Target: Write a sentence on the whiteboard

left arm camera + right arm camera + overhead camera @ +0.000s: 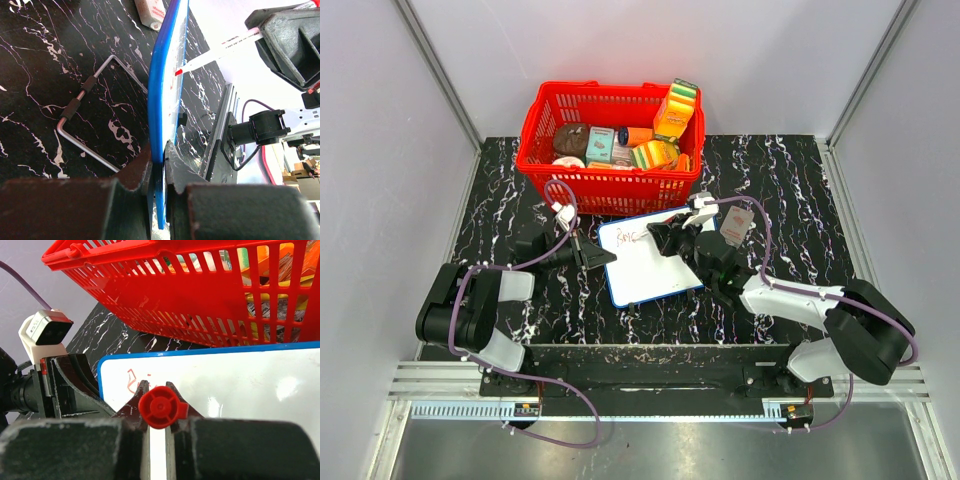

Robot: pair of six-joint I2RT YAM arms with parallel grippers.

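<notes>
The whiteboard [655,268], white with a blue frame, lies in front of the red basket. My left gripper [600,257] is shut on its left edge. In the left wrist view the blue edge [162,100] runs edge-on between the jaws of that gripper [159,156]. My right gripper [665,238] is shut on a red-capped marker [159,407] and holds it over the board's upper left part. The marker's red tip [178,72] is at the board surface. A few red strokes of the sentence [132,382] show near the top left corner, also in the top view [628,239].
The red basket [545,110] full of groceries stands just behind the board, and its wall [200,295] is close ahead of the right gripper. A metal wire handle [80,100] shows against the black marbled table under the board. White walls enclose the table.
</notes>
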